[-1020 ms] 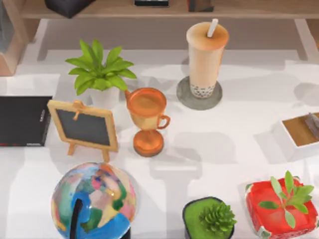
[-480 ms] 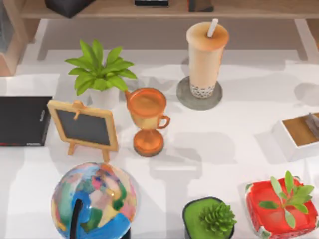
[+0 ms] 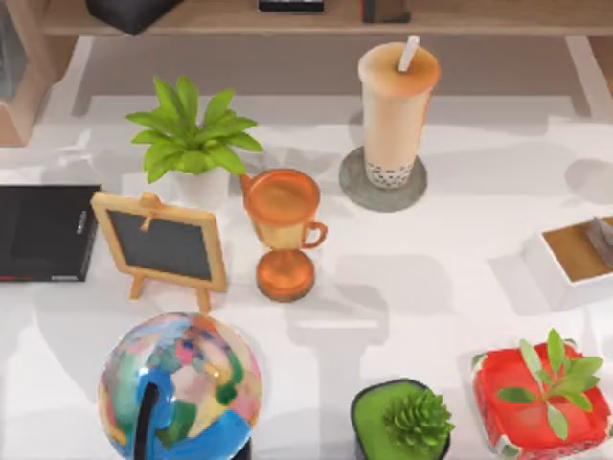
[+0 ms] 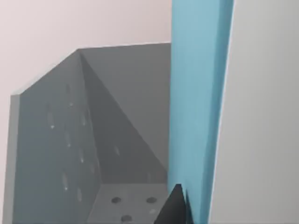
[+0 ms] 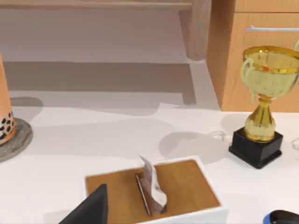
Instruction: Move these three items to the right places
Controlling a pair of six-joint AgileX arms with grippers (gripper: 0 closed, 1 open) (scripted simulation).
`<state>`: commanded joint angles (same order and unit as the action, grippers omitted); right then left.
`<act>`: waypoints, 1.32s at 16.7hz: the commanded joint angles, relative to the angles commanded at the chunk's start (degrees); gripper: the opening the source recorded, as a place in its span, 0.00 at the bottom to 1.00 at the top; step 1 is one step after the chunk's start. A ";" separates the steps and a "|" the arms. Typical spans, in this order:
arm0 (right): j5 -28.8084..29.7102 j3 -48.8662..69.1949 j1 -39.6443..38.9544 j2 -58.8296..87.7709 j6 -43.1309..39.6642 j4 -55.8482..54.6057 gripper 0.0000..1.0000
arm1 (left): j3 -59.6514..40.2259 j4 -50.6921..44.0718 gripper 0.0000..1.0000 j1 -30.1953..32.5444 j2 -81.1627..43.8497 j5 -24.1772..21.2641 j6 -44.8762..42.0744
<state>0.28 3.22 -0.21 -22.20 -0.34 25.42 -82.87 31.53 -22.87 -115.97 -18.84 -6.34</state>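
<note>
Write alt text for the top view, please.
A tan bubble-tea cup with a white straw stands on a round grey coaster near the table's far edge. An orange trophy cup, a small chalkboard and a black book sit further left, with a globe and potted plants nearer the camera.

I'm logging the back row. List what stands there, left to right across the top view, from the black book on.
black book → small chalkboard → leafy potted plant → orange trophy cup → bubble-tea cup on its grey coaster → white box with a wooden inside.
</note>
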 joint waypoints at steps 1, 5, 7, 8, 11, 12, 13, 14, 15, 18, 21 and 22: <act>0.00 0.00 0.00 0.00 0.00 0.00 1.00 | 0.06 0.05 0.00 0.92 0.21 0.07 0.86; 0.00 0.00 0.00 0.00 0.00 0.00 1.00 | 0.16 0.30 0.00 6.44 0.94 0.71 5.59; 0.00 0.00 0.00 0.00 0.00 0.00 1.00 | 0.12 0.28 0.00 6.96 0.94 0.76 6.09; 0.00 0.00 0.00 0.00 0.00 0.00 1.00 | 0.12 0.28 0.00 6.96 0.94 0.76 6.09; 0.00 0.00 0.00 0.00 0.00 0.00 1.00 | 0.00 0.30 0.00 6.78 0.71 0.72 5.93; 0.00 0.00 0.00 0.00 0.00 0.00 1.00 | 0.46 0.49 0.00 6.80 1.32 1.08 5.33; 0.00 0.00 0.00 0.00 0.00 0.00 1.00 | 1.35 0.87 0.00 6.81 2.52 1.80 4.12; 0.00 0.00 0.00 0.00 0.00 0.00 1.00 | 2.68 1.43 0.00 6.81 4.24 2.81 2.32; 0.00 0.00 0.00 0.00 0.00 0.00 1.00 | 4.47 2.13 0.00 6.84 6.34 4.07 -0.09; 0.00 0.00 0.00 0.00 0.00 0.00 1.00 | 12.32 4.54 0.00 7.24 14.08 8.64 -10.73; 0.00 0.00 0.00 0.00 0.00 0.00 1.00 | 22.79 7.00 0.00 7.82 22.74 13.54 -25.30; 0.00 0.00 0.00 0.00 0.00 0.00 1.00 | 26.61 7.87 0.00 7.99 25.38 15.05 -30.65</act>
<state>0.28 3.22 -0.21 -22.20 -0.34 25.42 -56.26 39.41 -14.89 -90.60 -3.79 -36.99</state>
